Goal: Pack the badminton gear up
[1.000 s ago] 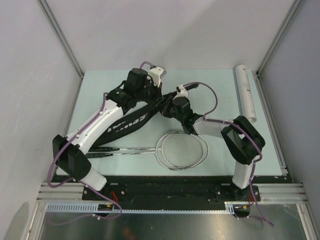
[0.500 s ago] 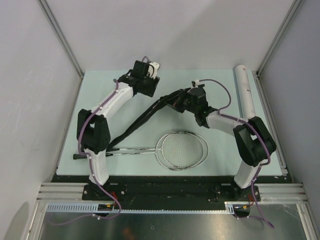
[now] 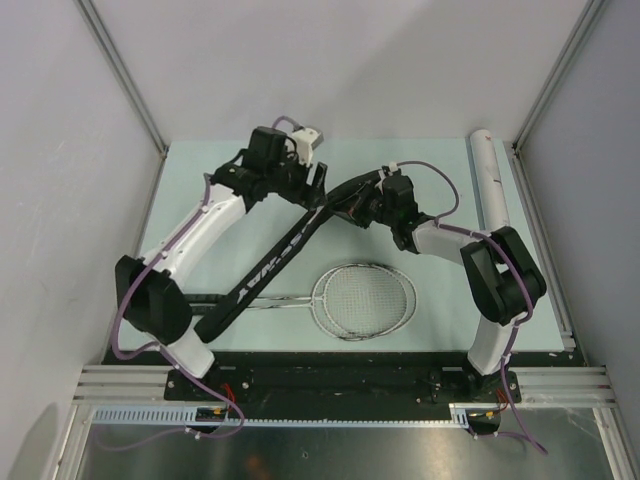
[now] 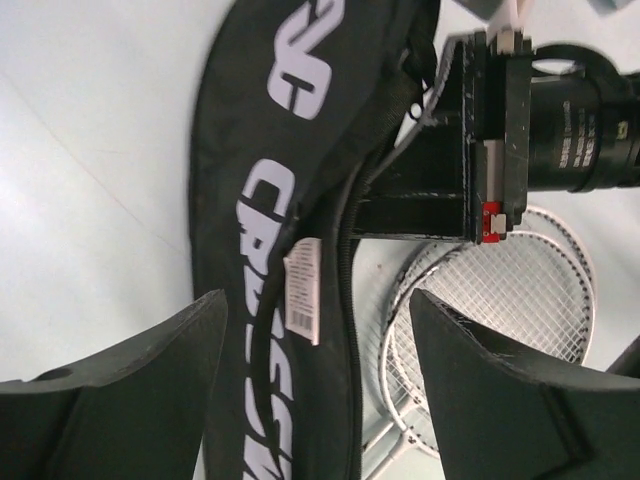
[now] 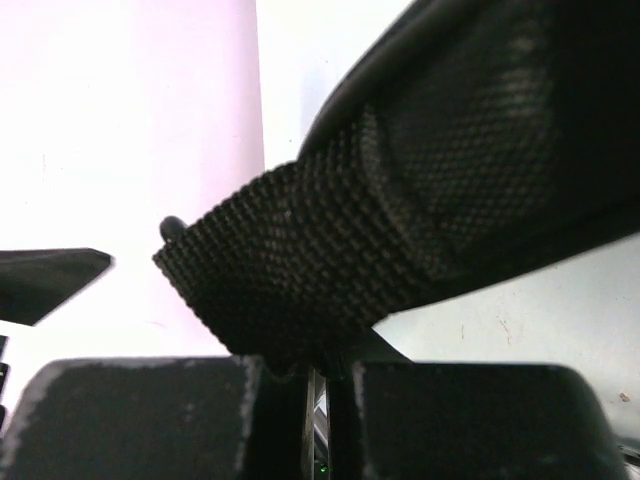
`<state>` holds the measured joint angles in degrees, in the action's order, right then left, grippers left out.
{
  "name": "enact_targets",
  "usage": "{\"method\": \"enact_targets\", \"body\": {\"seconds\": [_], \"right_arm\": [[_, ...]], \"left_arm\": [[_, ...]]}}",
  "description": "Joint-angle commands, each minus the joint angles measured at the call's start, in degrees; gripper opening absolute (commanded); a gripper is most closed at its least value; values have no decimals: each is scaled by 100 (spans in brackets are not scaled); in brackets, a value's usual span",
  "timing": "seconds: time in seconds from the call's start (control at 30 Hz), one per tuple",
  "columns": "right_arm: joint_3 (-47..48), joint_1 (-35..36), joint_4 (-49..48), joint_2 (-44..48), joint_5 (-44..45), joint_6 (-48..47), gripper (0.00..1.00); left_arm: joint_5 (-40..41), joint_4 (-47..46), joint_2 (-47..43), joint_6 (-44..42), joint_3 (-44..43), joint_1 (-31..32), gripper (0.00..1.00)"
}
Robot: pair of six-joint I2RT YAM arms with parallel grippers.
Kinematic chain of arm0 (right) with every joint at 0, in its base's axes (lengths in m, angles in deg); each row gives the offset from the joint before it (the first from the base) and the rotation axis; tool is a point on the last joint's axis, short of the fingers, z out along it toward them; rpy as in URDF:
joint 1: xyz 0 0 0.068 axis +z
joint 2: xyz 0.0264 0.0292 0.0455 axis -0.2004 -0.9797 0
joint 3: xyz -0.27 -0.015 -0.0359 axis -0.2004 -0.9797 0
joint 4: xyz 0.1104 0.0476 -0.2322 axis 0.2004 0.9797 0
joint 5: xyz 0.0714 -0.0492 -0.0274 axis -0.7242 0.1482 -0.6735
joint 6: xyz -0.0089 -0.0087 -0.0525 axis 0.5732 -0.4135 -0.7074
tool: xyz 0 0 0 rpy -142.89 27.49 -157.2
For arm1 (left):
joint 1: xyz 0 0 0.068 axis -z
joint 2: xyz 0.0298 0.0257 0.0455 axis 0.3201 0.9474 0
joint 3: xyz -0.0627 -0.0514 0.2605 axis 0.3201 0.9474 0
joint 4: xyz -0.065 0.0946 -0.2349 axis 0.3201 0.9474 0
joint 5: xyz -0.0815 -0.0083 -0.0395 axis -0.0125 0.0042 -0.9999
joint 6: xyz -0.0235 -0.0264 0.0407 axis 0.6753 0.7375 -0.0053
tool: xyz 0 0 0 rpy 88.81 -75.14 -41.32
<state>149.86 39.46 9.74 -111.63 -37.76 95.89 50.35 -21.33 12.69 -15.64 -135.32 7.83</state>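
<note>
The long black racket bag (image 3: pixel 268 265) lies slanted on the counter (image 3: pixel 185 160). Its far end is lifted up. Its near end points toward the bottom of the left arm.

The right claw (image 5: pixel 320 385) is pressed together on a rough black strip at the bag's far end. It is pinching that strip and holding it off the counter.

The left claw (image 4: pixel 318 300) is spread wide. It hangs right over the bag, close to that same far end. The bag's zip edge runs between its two fingers (image 4: pixel 130 380). They do not look like they touch the bag.

The two rackets (image 3: pixel 365 300) lie flat on the right side of the bag's near half. Their round heads are stacked. Their thin handles run sideways and pass under the bag, so the rackets lie across the bag, not along it. The white tube (image 3: pixel 490 190) is well apart from the bag, far off on its right side. I cannot see any shuttlecocks.

I think the bag's mouth must be pulled open next. The left claw is the nearer one for that. The zip edge is straight below it, so it would go down and pinch one side.
</note>
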Motion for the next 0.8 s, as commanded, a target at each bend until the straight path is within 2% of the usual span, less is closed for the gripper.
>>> {"method": "enact_targets", "body": {"seconds": [0.0, 0.1, 0.13, 0.17, 0.37, 0.5, 0.6, 0.67, 0.7, 0.77], "right_arm": [[236, 5, -372, 19, -109, 70, 0], [236, 5, -398, 27, -135, 88, 0], [236, -4, -389, 27, -144, 97, 0], [236, 5, -389, 36, -161, 88, 0], [236, 14, -407, 19, -205, 105, 0], [236, 23, -372, 45, -205, 53, 0], [236, 22, -345, 80, -241, 18, 0], [236, 31, -354, 89, -267, 0, 0], [236, 31, -371, 89, -276, 9, 0], [236, 14, -398, 80, -285, 35, 0]], "left_arm": [[-158, -3, 318, -116, 118, 381, 76], [387, -12, 468, -99, 127, 487, 65], [510, -20, 485, -99, 144, 488, 55], [790, -38, 477, -81, 153, 505, 52], [1573, -73, 555, -283, 320, 672, 47], [1873, -152, 591, -222, 443, 672, 38], [2110, -178, 652, -230, 461, 672, 36], [2172, -187, 705, -265, 443, 672, 37], [2190, -187, 784, -257, 426, 672, 49], [2207, -178, 916, -274, 399, 672, 61]]}}
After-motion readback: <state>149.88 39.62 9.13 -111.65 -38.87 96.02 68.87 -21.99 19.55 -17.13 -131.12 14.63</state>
